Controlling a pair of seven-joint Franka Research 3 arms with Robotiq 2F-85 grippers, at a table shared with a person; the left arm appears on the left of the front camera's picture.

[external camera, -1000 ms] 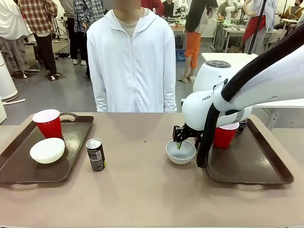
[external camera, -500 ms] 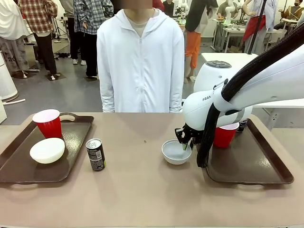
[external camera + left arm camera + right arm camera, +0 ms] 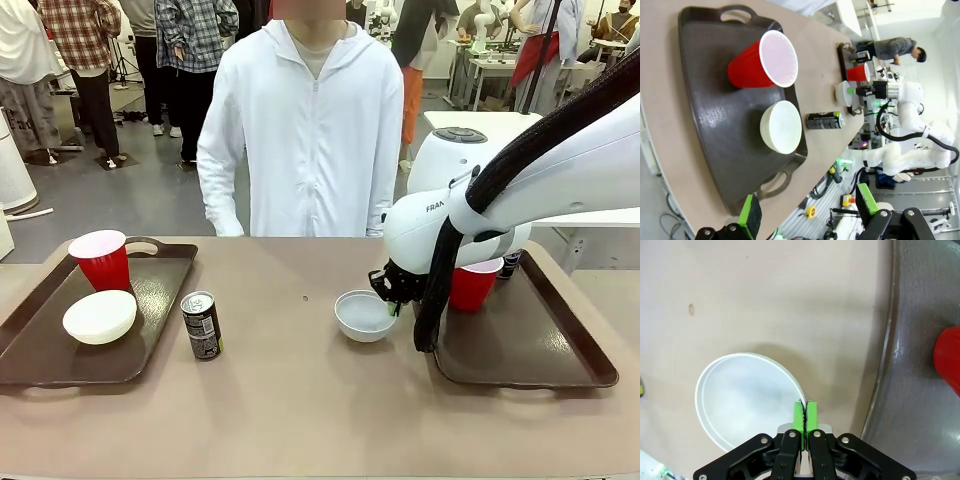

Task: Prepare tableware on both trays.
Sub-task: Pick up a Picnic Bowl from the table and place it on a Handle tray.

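Tan tabletop (image 3: 300, 400) stretches between the robot and a person in a white zip jacket (image 3: 315, 130) standing at its far edge, with a busy workshop behind. Near the middle, a small white bowl (image 3: 362, 316) sits on the bare surface just outside the right tray (image 3: 540, 360). The closed green pads of the right gripper (image 3: 805, 412) pinch the bowl's rim on the side nearest that tray. The bowl looks slightly tipped, and I cannot tell whether it is off the table. On the right tray stand a red plastic cup (image 3: 472, 288), partly behind the arm, and a slim dark can (image 3: 511, 263) at the far rim. Farther left, a second drink can (image 3: 202, 325) stands upright on the table just beside the left tray (image 3: 160, 290). That tray holds another red cup (image 3: 101, 260) at its far end and another white bowl (image 3: 100, 317) nearer the robot. The left gripper (image 3: 807, 207) looks down on that tray, jaws spread wide, holding nothing.
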